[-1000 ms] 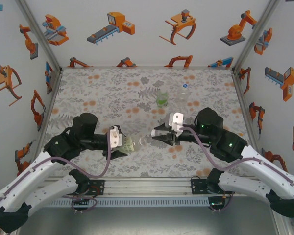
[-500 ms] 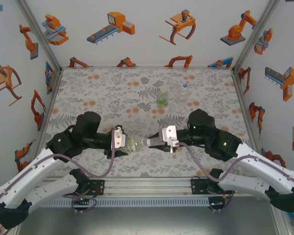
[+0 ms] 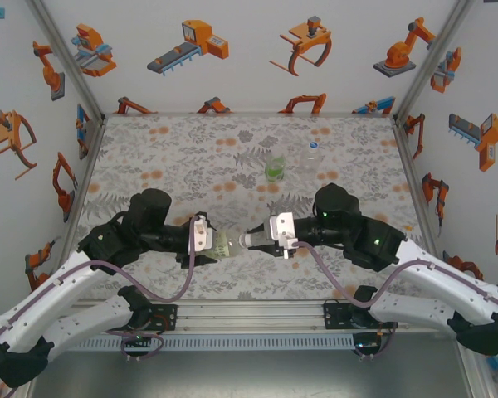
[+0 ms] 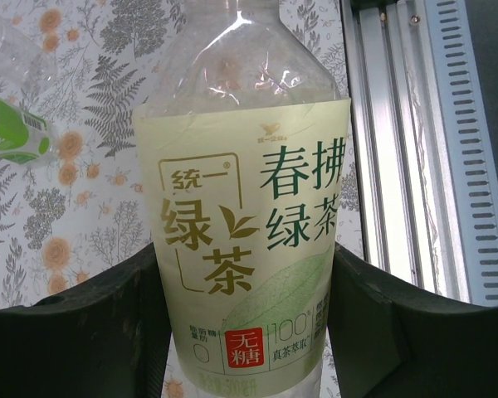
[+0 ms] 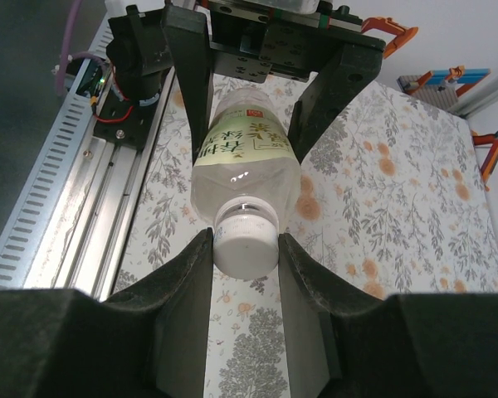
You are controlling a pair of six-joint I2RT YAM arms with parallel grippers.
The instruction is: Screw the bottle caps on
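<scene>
My left gripper (image 3: 209, 242) (image 4: 245, 332) is shut on the bottle with the pale yellow-green label (image 4: 249, 249) (image 3: 223, 244), held tilted above the table with its neck higher and toward the right. My right gripper (image 3: 261, 241) (image 5: 245, 249) is shut on the white cap (image 5: 246, 243), which sits on that bottle's neck (image 5: 246, 217). The bottle (image 5: 242, 157) runs away from the right wrist camera into the left gripper's black fingers (image 5: 189, 75). A bottle with a bright green label (image 3: 274, 167) (image 4: 12, 137) and a nearly plain clear bottle (image 3: 310, 157) stand upright farther back.
The table carries a grey fern and orange flower cloth (image 3: 191, 157). An aluminium rail (image 3: 249, 311) (image 4: 398, 149) runs along the near edge by the arm bases. White walls with orange robot pictures (image 3: 232, 50) close the left, back and right sides.
My right arm has moved left and brought the cap onto the neck of the bottle held by the left gripper. The left gripper with the bottle has shifted slightly right.
</scene>
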